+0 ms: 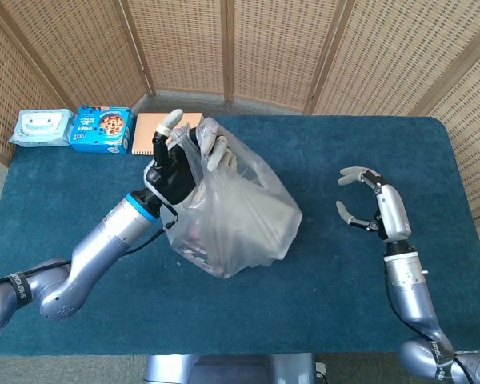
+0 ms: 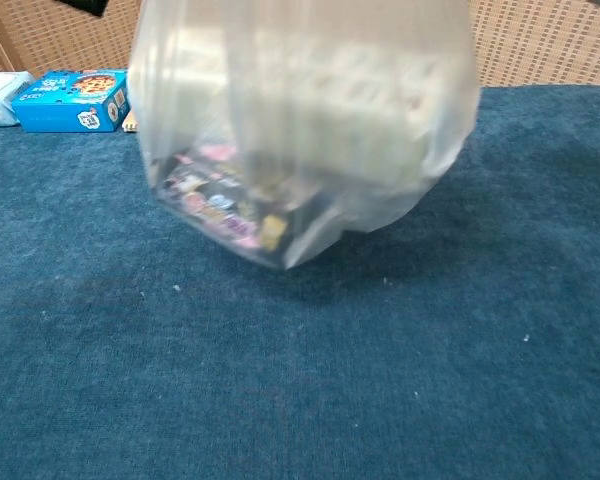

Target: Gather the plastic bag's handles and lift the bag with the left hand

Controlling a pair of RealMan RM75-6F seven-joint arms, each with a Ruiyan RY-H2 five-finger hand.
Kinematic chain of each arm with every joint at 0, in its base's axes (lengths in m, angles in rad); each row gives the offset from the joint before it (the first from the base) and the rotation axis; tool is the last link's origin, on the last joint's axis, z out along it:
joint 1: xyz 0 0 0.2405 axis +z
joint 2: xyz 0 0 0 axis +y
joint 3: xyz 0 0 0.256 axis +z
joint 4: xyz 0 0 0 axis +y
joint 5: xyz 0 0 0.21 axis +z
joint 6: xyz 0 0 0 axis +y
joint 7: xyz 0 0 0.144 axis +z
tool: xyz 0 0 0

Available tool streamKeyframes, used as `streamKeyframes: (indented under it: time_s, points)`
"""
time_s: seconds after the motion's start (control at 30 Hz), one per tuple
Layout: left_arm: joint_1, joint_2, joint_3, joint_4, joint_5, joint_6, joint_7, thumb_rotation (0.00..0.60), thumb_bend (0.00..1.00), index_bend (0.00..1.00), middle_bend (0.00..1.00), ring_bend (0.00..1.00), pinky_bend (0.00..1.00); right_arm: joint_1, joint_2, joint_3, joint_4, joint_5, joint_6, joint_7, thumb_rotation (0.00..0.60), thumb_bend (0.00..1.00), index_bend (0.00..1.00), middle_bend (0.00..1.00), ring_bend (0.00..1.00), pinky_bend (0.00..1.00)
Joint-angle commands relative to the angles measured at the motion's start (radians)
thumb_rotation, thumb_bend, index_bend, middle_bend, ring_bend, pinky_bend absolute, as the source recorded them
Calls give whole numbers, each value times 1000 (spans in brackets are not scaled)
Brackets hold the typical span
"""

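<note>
A clear plastic bag (image 1: 236, 220) hangs off the blue table, with a dark packet and a pale box inside it. My left hand (image 1: 180, 164) grips the gathered handles at the bag's top. In the chest view the plastic bag (image 2: 310, 120) floats above the cloth, blurred, its bottom corner tilted; the left hand is out of that frame. My right hand (image 1: 376, 210) hovers apart at the right side of the table, fingers spread, holding nothing.
At the table's back left lie a wet-wipes pack (image 1: 38, 128), a blue snack box (image 1: 102, 130) and an orange notebook (image 1: 148, 132) partly behind my left hand. The blue snack box (image 2: 75, 100) also shows in the chest view. Wicker screens stand behind the table.
</note>
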State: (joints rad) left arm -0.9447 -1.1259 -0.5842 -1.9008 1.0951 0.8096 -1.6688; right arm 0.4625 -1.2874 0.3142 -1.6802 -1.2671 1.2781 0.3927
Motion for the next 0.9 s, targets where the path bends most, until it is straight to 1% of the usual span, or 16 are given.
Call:
streamKeyframes:
  time_s: [0.03,0.23,0.37,0.63,0.9]
  points:
    - [-4,9,-26,-8,-20,-21,14,0,383,677,711,660,544,-13,-1,-24,24,-22,10,-29,600,382,417,314,238,168]
    - [-9,17,-73,-12,-63,-52,44,0,383,676,710,660,544,-40,0,-78,72,-81,38,-95,600,381,421,314,237,171]
    - [-20,22,-120,-12,-98,-77,68,0,383,676,711,660,544,-74,-2,-134,114,-121,60,-153,600,382,421,314,237,171]
    - [-32,33,-182,-12,-161,-128,112,0,381,677,711,659,544,-115,-16,-156,148,-139,95,-135,600,382,425,314,238,172]
    - [-18,23,-217,-24,-195,-144,157,0,381,676,711,660,544,-133,-18,-166,148,-162,112,-139,600,382,434,314,237,172]
